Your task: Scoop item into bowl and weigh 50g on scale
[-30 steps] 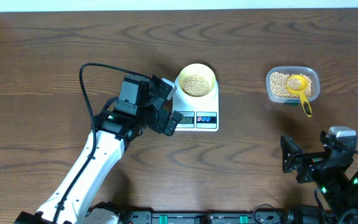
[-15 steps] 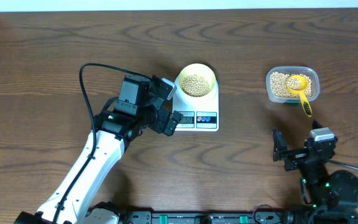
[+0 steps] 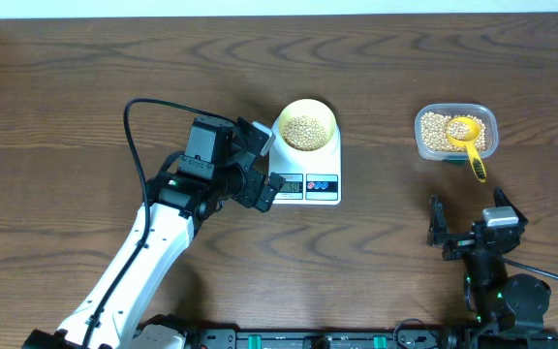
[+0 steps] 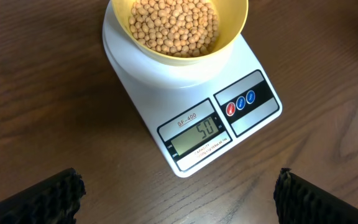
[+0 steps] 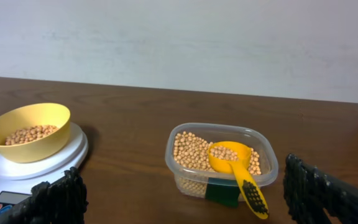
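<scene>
R gripper was held nearest the robot base, jaws spread wide, nothing gripped. L gripper was poised by the display end of the scale, jaws wide apart, empty. 50 was shown on the display. The bowl was seated on the platform w/ beans inside. Well to the right, more beans & a yellow scoop were seen in a clear tub.

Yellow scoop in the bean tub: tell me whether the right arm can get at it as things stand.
Probably yes. The right gripper is open and faces the clear tub, with only bare table between. The yellow scoop lies in the beans with its handle over the near rim, uncovered.
</scene>
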Available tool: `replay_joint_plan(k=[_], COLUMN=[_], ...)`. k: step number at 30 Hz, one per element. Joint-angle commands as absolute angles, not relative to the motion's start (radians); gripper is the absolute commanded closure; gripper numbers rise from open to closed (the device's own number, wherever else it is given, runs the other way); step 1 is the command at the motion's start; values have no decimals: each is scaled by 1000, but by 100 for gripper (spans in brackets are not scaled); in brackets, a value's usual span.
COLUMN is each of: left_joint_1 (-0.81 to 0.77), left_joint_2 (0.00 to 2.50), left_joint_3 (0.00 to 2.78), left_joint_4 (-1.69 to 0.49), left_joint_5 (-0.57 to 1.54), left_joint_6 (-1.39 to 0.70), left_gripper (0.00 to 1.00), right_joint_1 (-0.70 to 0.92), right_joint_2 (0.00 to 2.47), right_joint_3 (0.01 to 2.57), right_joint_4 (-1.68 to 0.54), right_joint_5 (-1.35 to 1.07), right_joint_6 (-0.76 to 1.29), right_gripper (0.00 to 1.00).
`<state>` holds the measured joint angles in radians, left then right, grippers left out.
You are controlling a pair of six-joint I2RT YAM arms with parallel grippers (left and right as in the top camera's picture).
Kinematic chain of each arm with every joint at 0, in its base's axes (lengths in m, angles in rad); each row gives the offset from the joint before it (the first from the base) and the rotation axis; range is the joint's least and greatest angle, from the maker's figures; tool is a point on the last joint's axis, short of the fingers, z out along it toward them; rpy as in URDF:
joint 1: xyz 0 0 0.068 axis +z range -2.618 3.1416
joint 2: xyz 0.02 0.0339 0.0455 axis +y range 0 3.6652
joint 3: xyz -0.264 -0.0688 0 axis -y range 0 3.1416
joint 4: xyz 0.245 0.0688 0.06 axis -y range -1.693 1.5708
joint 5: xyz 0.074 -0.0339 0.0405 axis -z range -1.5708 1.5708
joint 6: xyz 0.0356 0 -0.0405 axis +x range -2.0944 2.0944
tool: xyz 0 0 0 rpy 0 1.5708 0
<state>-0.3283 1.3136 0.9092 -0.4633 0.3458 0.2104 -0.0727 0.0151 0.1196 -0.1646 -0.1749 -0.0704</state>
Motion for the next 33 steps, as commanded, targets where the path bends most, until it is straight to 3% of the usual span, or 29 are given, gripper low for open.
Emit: replay_joint_plan(k=[1,33], left_joint_1=[-324,-324], left_joint_2=[1320,1320], left_joint_3=[904,904], left_joint_4=[-463,-463], left_joint_5=[355,354], left_joint_6=[216,216], left_gripper=[0,0], right_joint_1=[-65,-13], right_joint_2=[6,5], right_joint_3=[108,5], right_joint_4=[-160,-25], right_joint_5=[-155,-136], right_joint_6=[-85,-114], right_gripper=[1,1])
